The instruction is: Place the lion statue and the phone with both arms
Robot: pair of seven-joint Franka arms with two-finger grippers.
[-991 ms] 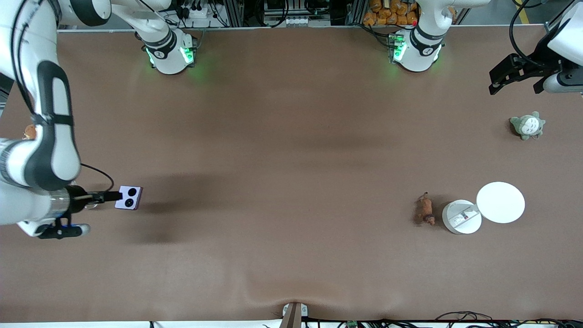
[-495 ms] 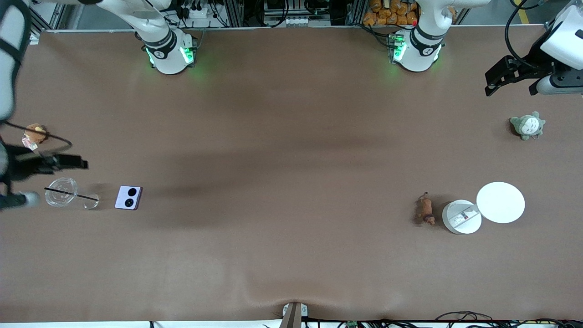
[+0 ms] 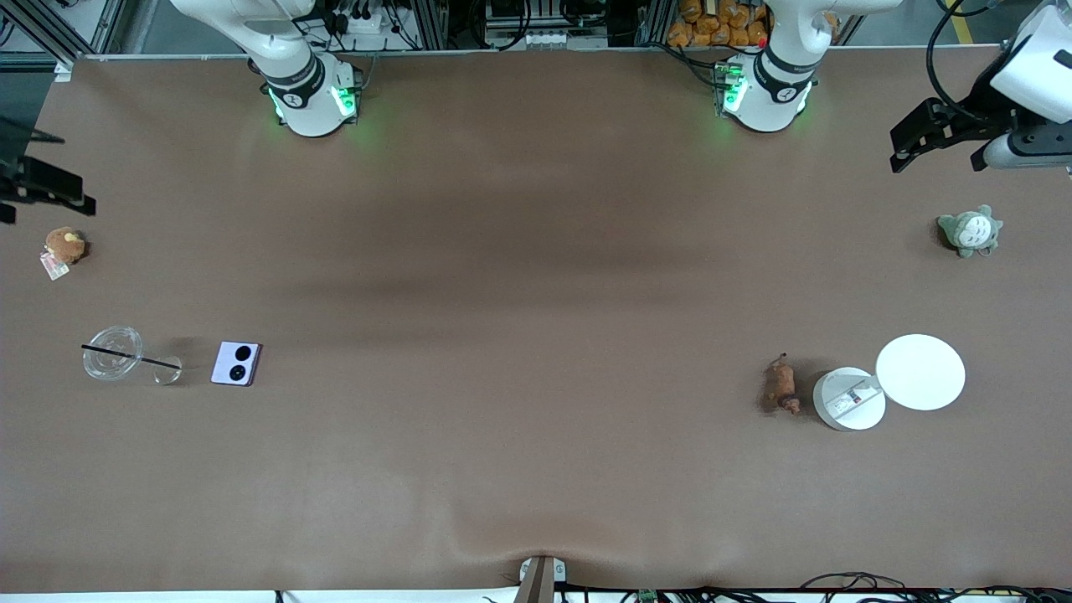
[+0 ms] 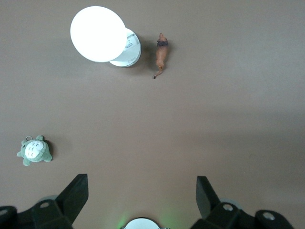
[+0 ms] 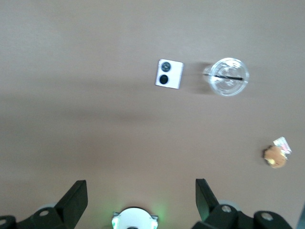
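The lavender phone (image 3: 235, 363) lies flat on the table near the right arm's end, beside a clear cup; it also shows in the right wrist view (image 5: 169, 74). The reddish-brown lion statue (image 3: 784, 385) lies on the table near the left arm's end, next to a white lamp; it also shows in the left wrist view (image 4: 162, 54). My right gripper (image 3: 77, 172) is open and empty, high over the table's edge above the brown plush. My left gripper (image 3: 936, 162) is open and empty, up over the table's corner above the grey-green plush. Both wrist views show wide open jaws, left (image 4: 141, 192) and right (image 5: 140, 193).
A clear cup with a black straw (image 3: 111, 353) stands beside the phone. A brown plush with a tag (image 3: 64, 245) lies farther from the camera. A white lamp and a grey-green plush (image 3: 970, 230) are at the left arm's end.
My right gripper has let go of the phone, risen and drawn back toward the table's edge. The phone stays where it was. The left gripper has barely shifted.
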